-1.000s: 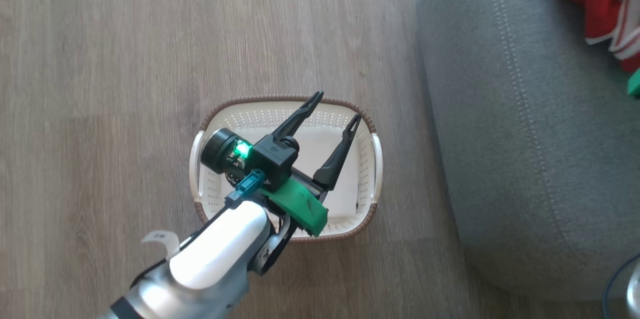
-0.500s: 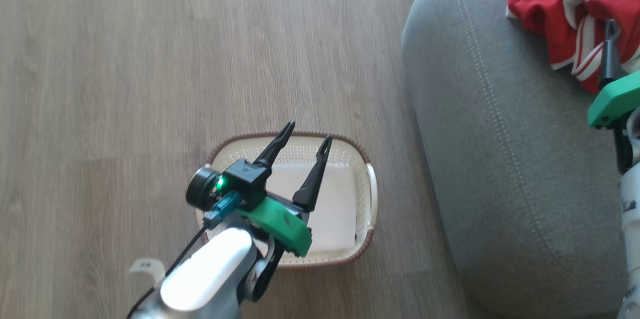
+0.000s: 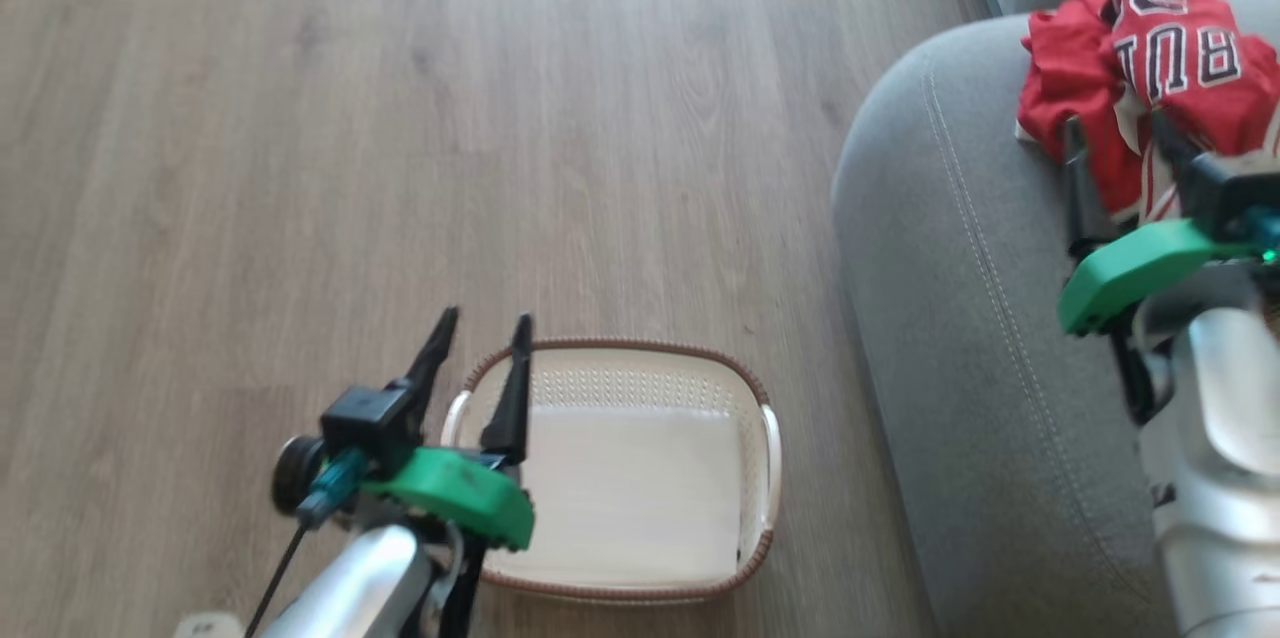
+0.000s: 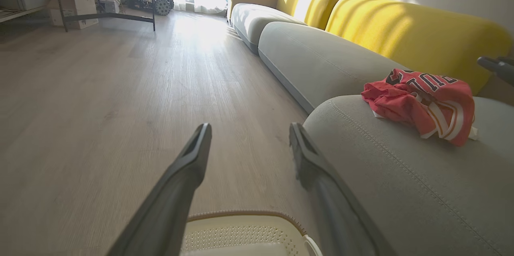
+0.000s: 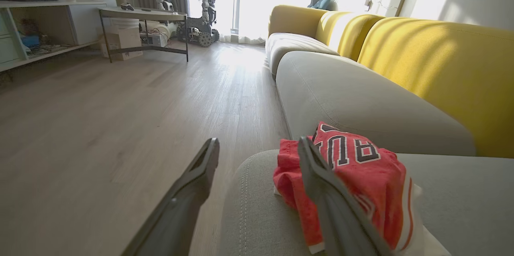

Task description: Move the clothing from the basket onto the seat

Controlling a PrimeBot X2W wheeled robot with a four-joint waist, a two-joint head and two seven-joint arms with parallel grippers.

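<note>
The wooden floor (image 3: 400,118) is stretching wide and bare to the left of the sofa, giving the most room to move. The grey seat (image 3: 960,338) is filling the right side of the head view, its rounded, double-stitched edge facing the floor. The clothing (image 3: 1170,68) is lying in a crumpled red heap on the seat's far part, just inside the stitched edge, lettered side up. The basket (image 3: 640,350) is standing on the floor near the seat's edge but apart from it, its pale bottom showing bare.

The wrist views are showing what the head view is not. Yellow backrests (image 5: 441,67) are running behind the seat, and a second grey cushion (image 5: 353,99) is continuing the sofa beyond the clothing. A dark-legged table (image 5: 140,13) is standing at the far left of the floor. Other robots (image 5: 204,7) are standing by the bright window.

The left gripper (image 3: 487,318) is hovering over the basket's left rim, fingers pointing away from the robot and spread apart with nothing between them. Its pale forearm is rising from the bottom edge of the head view.

The right gripper (image 3: 1115,123) is reaching over the seat with its fingers parted. Its tips are lying at the near side of the clothing, and in its own wrist view one finger is crossing in front of the red fabric. Whether it is touching the cloth cannot be told.
</note>
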